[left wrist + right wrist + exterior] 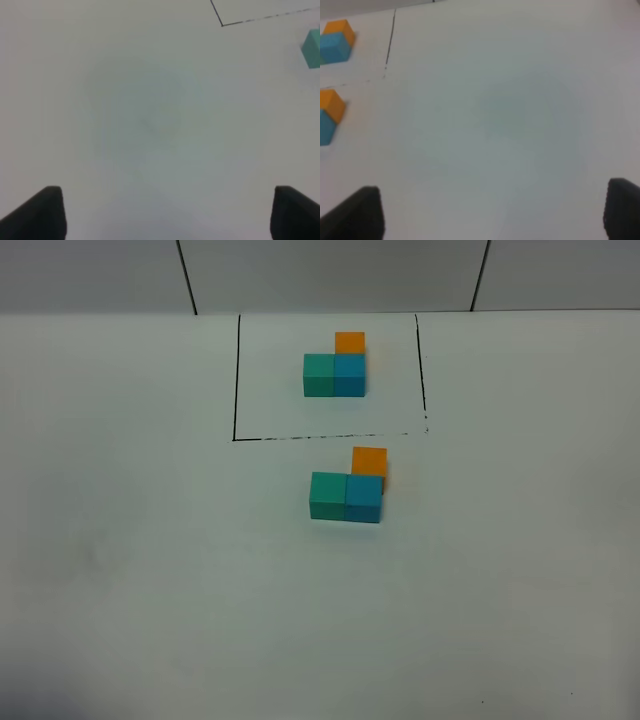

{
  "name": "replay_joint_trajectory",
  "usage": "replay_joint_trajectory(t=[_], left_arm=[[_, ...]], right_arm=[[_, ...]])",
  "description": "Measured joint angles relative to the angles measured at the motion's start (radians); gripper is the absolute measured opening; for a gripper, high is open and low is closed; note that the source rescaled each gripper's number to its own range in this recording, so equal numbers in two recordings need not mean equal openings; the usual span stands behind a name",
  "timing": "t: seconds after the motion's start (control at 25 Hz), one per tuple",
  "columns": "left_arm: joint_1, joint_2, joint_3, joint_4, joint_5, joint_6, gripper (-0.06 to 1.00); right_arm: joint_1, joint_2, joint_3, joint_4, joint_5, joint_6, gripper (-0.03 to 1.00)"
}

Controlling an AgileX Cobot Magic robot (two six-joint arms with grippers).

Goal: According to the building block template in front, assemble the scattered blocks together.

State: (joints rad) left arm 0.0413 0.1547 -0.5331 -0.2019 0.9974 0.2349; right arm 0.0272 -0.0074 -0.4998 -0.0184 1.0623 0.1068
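Observation:
The template sits inside the black drawn frame [236, 380] at the back: a teal-green cube [319, 374], a blue cube [349, 375] and an orange cube [350, 341] joined in an L. In front of the frame the loose teal-green cube [328, 495], blue cube [364, 498] and orange cube [369, 462] stand together in the same L. Neither gripper shows in the high view. My left gripper [165, 212] is open and empty over bare table, the teal-green cube [312, 47] at the frame's edge. My right gripper [492, 212] is open and empty, with orange [331, 104] and blue [326, 127] cubes far off.
The white table [140, 560] spreads around the blocks. A back wall with dark seams [186, 275] runs behind the frame. The right wrist view also catches the template's orange cube [340, 29] and blue cube [334, 47] past the frame line [390, 37].

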Motion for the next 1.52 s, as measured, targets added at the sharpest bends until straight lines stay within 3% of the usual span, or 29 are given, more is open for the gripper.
replay_joint_trajectory(t=[0.4, 0.8, 1.52], left_arm=[[-0.02, -0.159, 0.027, 0.001, 0.051, -0.011, 0.73], [-0.02, -0.159, 0.028, 0.081, 0.05, -0.143, 0.73], [-0.026, -0.159, 0.028, 0.079, 0.049, -0.15, 0.73]], right_arm=[[0.0, 0.0, 0.0, 0.0, 0.0, 0.0, 0.77], [0.0, 0.0, 0.0, 0.0, 0.0, 0.0, 0.77], [0.0, 0.0, 0.0, 0.001, 0.0, 0.0, 0.77]])
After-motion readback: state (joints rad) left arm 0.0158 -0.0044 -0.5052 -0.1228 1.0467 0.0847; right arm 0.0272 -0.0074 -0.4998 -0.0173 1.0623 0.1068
